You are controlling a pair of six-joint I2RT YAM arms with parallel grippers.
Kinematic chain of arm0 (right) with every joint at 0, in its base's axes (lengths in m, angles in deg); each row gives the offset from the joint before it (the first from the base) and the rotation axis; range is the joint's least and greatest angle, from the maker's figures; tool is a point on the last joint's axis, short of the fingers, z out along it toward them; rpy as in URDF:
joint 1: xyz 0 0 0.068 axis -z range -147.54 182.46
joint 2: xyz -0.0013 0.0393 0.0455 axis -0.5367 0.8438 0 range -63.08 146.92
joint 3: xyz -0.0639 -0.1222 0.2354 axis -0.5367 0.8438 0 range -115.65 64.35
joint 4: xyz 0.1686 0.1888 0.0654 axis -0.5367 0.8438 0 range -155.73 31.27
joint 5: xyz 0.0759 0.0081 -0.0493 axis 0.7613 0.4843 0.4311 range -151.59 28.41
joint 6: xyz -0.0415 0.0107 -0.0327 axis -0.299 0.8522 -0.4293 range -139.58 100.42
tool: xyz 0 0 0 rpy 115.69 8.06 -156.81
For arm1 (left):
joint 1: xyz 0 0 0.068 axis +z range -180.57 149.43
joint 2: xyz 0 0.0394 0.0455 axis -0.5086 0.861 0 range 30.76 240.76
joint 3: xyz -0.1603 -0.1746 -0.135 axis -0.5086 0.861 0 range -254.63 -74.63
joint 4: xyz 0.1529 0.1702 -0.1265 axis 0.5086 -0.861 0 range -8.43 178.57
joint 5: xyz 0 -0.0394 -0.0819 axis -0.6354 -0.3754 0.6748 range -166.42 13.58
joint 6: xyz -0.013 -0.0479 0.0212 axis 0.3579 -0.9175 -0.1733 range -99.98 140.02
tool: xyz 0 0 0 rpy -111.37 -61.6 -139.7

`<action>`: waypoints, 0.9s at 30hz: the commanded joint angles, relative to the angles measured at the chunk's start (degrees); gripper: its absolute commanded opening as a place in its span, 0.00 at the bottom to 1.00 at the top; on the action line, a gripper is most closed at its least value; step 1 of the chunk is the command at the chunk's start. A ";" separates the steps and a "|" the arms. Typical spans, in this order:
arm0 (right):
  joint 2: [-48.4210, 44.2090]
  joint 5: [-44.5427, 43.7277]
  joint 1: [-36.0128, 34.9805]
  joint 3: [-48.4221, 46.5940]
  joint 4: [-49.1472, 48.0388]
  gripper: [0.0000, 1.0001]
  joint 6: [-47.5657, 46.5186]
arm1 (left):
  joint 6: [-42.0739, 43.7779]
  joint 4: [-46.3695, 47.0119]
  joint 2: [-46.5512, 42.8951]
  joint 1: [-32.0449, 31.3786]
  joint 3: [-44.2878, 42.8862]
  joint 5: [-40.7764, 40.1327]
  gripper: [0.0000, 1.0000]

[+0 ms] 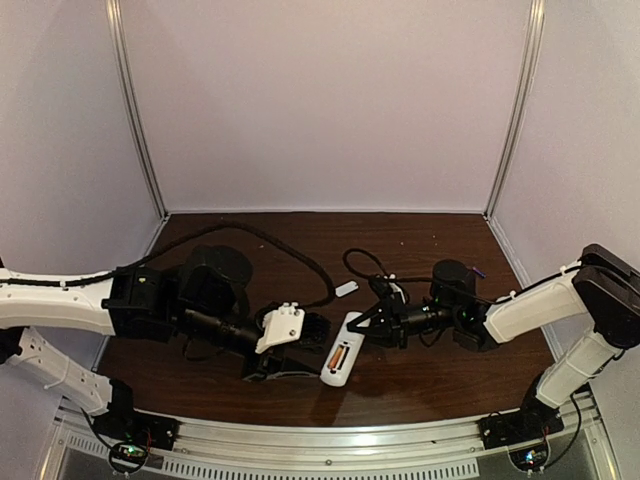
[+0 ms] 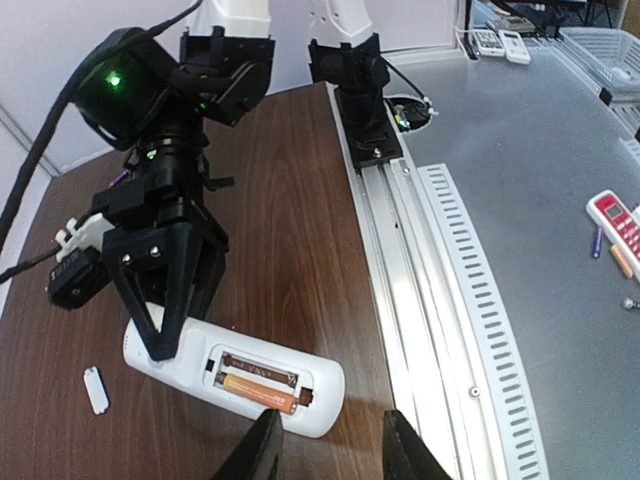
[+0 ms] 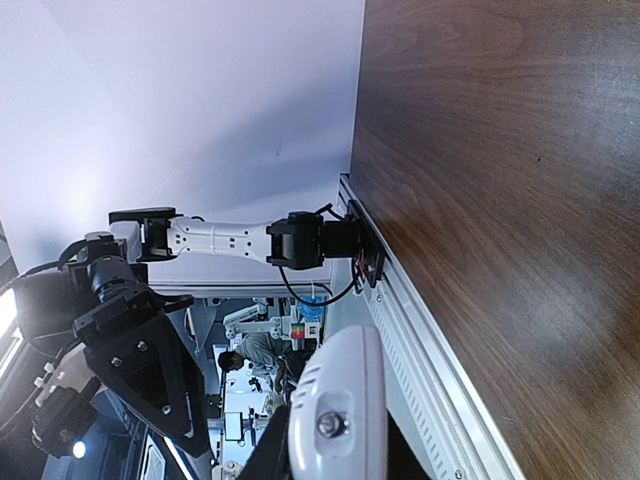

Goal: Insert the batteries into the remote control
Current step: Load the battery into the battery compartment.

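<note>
Orange batteries (image 2: 256, 388) clearest from left wrist.

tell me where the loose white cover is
Top view, near the centre: the loose white cover lies just beyond the far end of the remote control.

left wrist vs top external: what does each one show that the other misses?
Left wrist only: a red-and-white remote on the grey bench beyond the rail. Top external only: left arm and right arm full length, and the back wall. Both: remote control bay up, right gripper jaws clamped on one end, loose white cover piece.
</note>
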 commanded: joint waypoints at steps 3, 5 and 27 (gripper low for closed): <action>-0.78 2.56 -0.85 -2.36 0.87 0.00 -1.86 | 9.04 1.55 3.55 -0.87 -1.22 3.26 0.32; -0.63 2.72 -1.07 -2.40 0.87 0.00 -1.83 | 10.01 1.33 4.66 -1.15 -1.49 3.06 0.30; 0.63 2.94 -3.09 -3.62 -0.12 0.00 -1.78 | 12.62 3.95 8.65 -1.30 -1.50 0.08 0.28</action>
